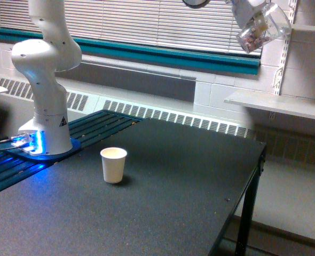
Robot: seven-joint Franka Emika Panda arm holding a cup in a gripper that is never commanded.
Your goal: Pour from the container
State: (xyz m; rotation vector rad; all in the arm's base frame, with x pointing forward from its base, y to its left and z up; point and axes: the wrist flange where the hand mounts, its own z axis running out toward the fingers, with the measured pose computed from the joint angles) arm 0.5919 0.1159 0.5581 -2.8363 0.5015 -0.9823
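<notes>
Container (261, 26) high, seemingly beyond table (200, 181) edge

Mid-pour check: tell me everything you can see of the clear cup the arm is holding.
The clear plastic cup is see-through and tapered. It is held high at the exterior view's upper right, tilted on its side, far above the black table. Reddish-brown and pale bits lie heaped inside it. The gripper holds it from above; its fingers are cut off by the frame. Nothing else touches it.

Clear container (261, 26), reddish-brown bits; white paper cup (113, 165), black table (189, 181)
</notes>
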